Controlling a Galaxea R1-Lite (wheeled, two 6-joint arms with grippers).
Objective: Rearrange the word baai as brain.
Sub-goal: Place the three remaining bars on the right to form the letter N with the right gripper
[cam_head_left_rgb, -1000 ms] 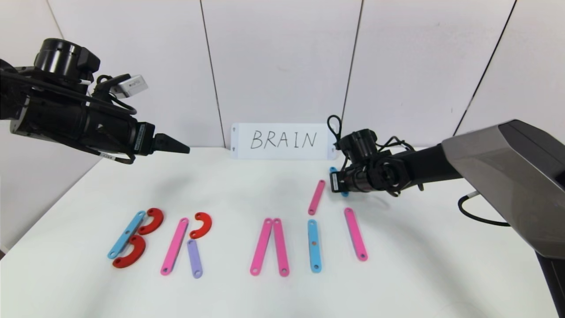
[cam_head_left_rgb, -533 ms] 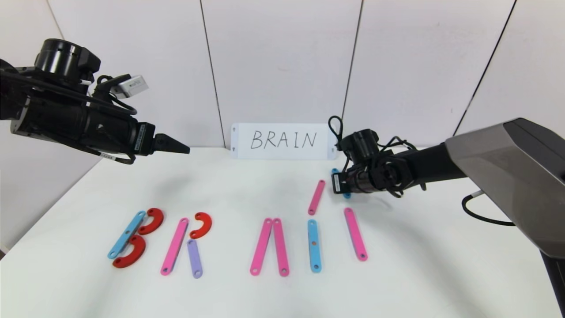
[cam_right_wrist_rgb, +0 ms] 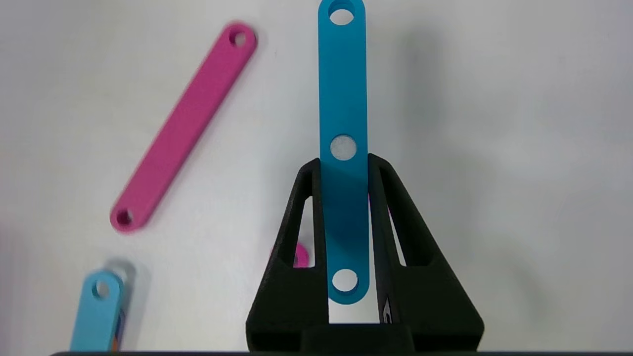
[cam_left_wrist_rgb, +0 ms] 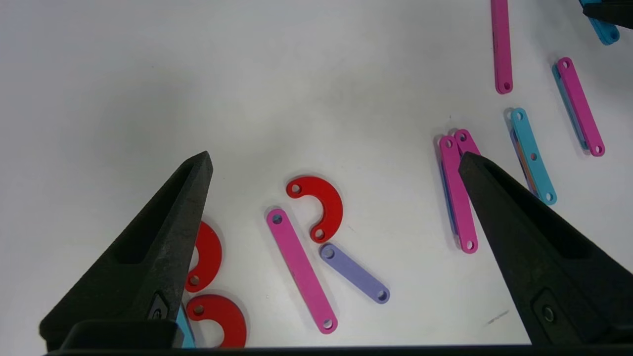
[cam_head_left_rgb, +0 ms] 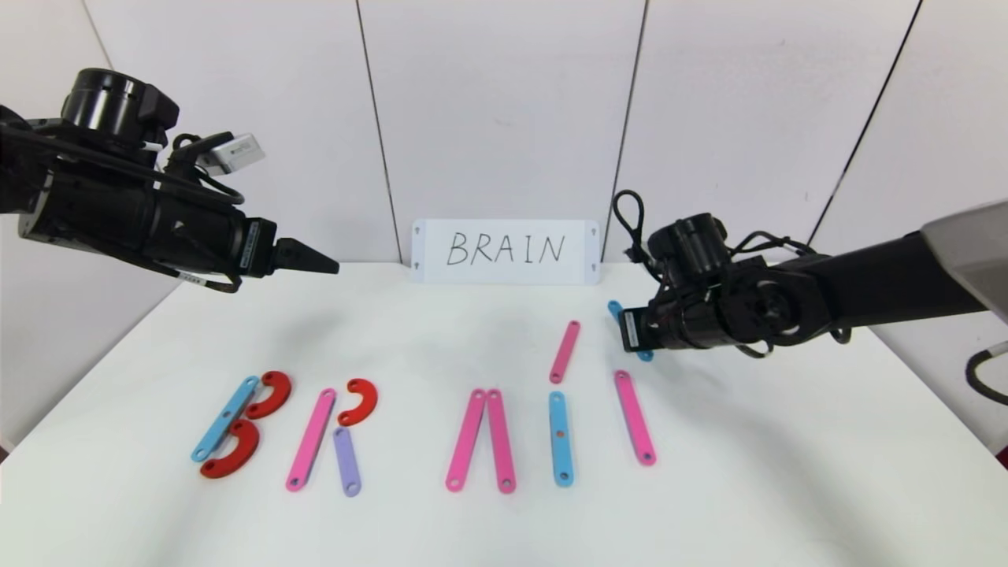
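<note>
My right gripper [cam_head_left_rgb: 635, 332] is shut on a blue strip [cam_right_wrist_rgb: 343, 99] and holds it low over the table, behind a lone pink strip [cam_head_left_rgb: 634, 416]; the fingers [cam_right_wrist_rgb: 383, 198] clamp its edges. On the table lie a B of a blue strip [cam_head_left_rgb: 226, 417] and two red curves [cam_head_left_rgb: 270, 394], an R of a pink strip [cam_head_left_rgb: 311, 439], a red curve [cam_head_left_rgb: 360, 401] and a purple strip [cam_head_left_rgb: 346, 461], two pink strips [cam_head_left_rgb: 483, 439] side by side, and a blue strip [cam_head_left_rgb: 560, 438]. A loose pink strip [cam_head_left_rgb: 565, 351] lies behind it. My left gripper [cam_left_wrist_rgb: 336, 163] is open, high at the left.
A white card [cam_head_left_rgb: 504, 251] with handwritten BRAIN stands against the back wall. The white table [cam_head_left_rgb: 787, 472] reaches to the wall panels behind and drops off at the left and right edges.
My right gripper has moved to the right and slightly towards me, carrying the blue strip with it. The left arm and the pieces on the table have not moved.
</note>
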